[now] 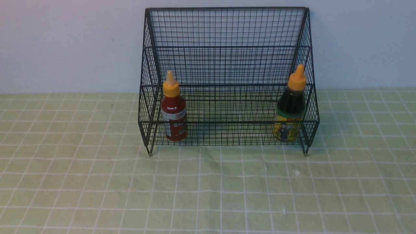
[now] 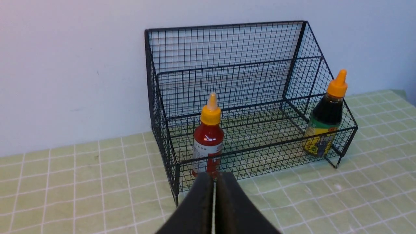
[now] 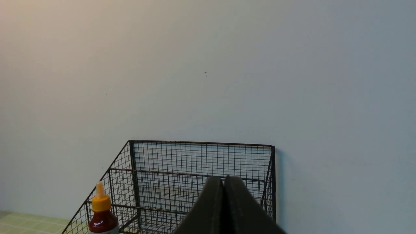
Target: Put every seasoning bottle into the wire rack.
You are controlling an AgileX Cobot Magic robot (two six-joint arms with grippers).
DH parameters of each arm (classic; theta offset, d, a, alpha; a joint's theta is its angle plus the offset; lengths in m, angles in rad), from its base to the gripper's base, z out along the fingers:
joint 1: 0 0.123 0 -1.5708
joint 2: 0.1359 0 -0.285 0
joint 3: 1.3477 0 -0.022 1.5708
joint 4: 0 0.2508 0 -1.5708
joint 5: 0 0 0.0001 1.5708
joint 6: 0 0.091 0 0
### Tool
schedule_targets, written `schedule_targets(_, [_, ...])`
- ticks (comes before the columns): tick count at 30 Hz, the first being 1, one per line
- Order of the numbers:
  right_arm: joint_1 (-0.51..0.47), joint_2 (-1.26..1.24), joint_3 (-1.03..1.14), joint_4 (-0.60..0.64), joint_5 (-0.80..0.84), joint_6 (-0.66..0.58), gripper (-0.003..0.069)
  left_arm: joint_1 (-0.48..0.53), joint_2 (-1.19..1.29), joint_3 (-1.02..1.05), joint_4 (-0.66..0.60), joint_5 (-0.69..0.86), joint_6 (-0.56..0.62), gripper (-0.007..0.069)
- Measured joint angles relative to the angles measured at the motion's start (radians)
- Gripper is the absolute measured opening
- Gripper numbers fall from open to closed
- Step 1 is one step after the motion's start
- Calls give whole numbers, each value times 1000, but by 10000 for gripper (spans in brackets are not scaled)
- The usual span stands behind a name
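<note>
The black wire rack (image 1: 227,29) stands against the wall on the green checked cloth. Inside it, the red sauce bottle (image 1: 174,115) stands upright at the left end and the dark sauce bottle (image 1: 290,110) upright at the right end, both with orange-yellow caps. Neither arm shows in the front view. In the left wrist view my left gripper (image 2: 214,177) is shut and empty, set back from the rack (image 2: 227,42) in front of the red bottle (image 2: 208,136); the dark bottle (image 2: 325,120) also shows. My right gripper (image 3: 223,179) is shut and empty, held away from the rack (image 3: 201,156).
The green checked cloth (image 1: 208,188) covers the table in front of the rack. A plain pale wall (image 1: 65,42) rises right behind the rack.
</note>
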Motion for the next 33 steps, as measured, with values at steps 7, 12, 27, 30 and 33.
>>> schedule_targets(7, [0, 0, 0, 0, 0, 0, -14, 0, -30, 7, 1, 0, -2, -7])
schedule_targets(12, [0, 0, 0, 0, 1, 0, -14, 0, -30, 70, 24, -50, 9, -7])
schedule_targets(27, [0, 0, 0, 0, 2, 0, -14, 365, -331, 729, -98, -419, 204, -7])
schedule_targets(30, [0, 0, 0, 0, 0, 0, -14, 389, -375, 805, -98, -414, 215, -7])
schedule_targets(33, [0, 0, 0, 0, 2, 0, -14, 389, -379, 807, -98, -389, 217, -7])
